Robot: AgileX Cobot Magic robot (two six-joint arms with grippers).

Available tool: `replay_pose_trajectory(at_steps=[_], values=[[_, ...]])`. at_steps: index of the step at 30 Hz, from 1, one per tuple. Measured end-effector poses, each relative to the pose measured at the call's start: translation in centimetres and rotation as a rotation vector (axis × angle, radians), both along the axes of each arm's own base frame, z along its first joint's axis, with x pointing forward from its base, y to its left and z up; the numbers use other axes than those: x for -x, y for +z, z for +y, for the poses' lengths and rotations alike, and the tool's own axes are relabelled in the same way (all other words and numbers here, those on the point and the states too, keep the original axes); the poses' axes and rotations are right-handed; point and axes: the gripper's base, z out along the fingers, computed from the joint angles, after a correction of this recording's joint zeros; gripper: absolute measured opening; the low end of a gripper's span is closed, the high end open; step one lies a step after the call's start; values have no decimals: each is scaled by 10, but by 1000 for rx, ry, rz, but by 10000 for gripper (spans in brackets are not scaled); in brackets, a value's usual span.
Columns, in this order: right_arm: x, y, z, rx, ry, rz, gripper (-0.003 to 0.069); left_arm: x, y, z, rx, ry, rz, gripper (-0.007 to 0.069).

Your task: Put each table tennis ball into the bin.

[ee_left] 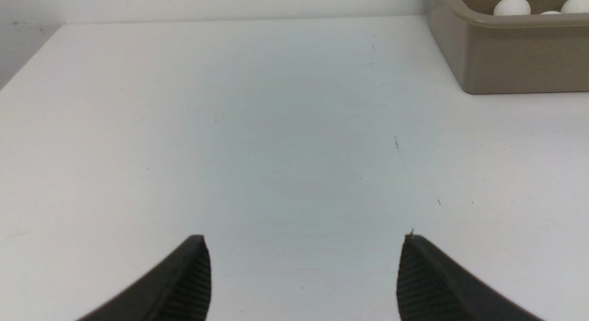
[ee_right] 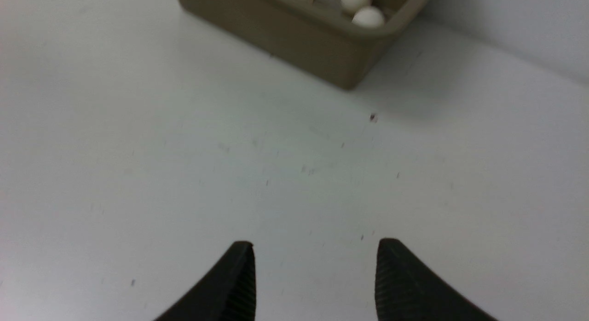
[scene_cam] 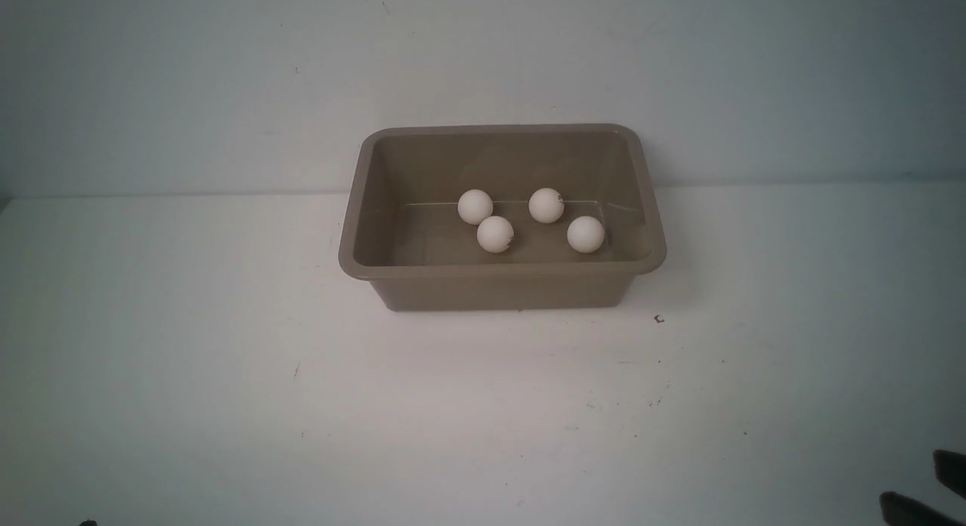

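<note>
The taupe bin (scene_cam: 502,290) stands at the middle back of the white table. Inside it lie several white table tennis balls, such as one (scene_cam: 475,207) at the back and another (scene_cam: 586,234) nearer the front. My left gripper (ee_left: 303,238) is open over bare table, with the bin (ee_left: 506,58) and a ball (ee_left: 511,7) far ahead of it. My right gripper (ee_right: 315,242) also stands open with nothing between its fingers, well short of the bin (ee_right: 294,40). In the front view the right gripper (scene_cam: 909,476) shows only at the bottom right corner.
The white table (scene_cam: 226,360) stretches wide around the bin and carries only small dark specks, one (scene_cam: 659,319) by the bin's front right corner. A pale wall (scene_cam: 483,58) rises just behind the bin.
</note>
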Motion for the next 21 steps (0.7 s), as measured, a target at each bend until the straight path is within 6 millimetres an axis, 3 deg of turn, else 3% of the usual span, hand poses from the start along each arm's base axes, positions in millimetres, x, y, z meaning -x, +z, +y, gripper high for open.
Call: replay_pose_trajectory(at_steps=[4,7,9,13,21], values=[[-2,0,-5,-16,-52,-119,335,0,0,0,0,0,0,490],[-2,-18,-14,-50,-171,-185,335,0,0,0,0,0,0,490],[1,-39,-21,-87,-266,-175,335,0,0,0,0,0,0,490],[6,-60,-28,-108,-363,-164,335,0,0,0,0,0,0,490],[16,-72,-29,-108,-410,-96,335,0,0,0,0,0,0,490]])
